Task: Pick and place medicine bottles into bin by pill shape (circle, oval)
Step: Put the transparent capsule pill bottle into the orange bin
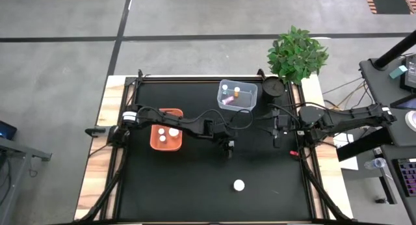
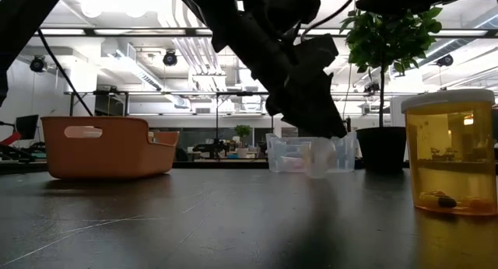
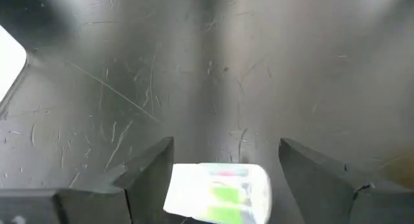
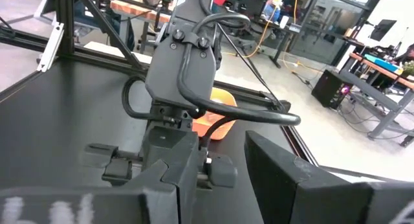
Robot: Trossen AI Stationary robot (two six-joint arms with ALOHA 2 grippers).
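Amber bottle (image 2: pixel 450 152) nearest low cam; left gripper (image 3: pixel 223 162) apart around white bottle (image 3: pixel 218 193); right gripper (image 1: pixel 278 135) apart.

The bottle (image 3: pixel 218 193) between the left end effector's (image 3: pixel 226 160) spread fingers is blurred and cut off at the frame edge — its label print cannot be read. In the low view the arm covers a small part of the clear bin (image 2: pixel 289 155). Pill shapes inside the amber bottle (image 2: pixel 454 151) are too small to tell — its side runs past the edge.
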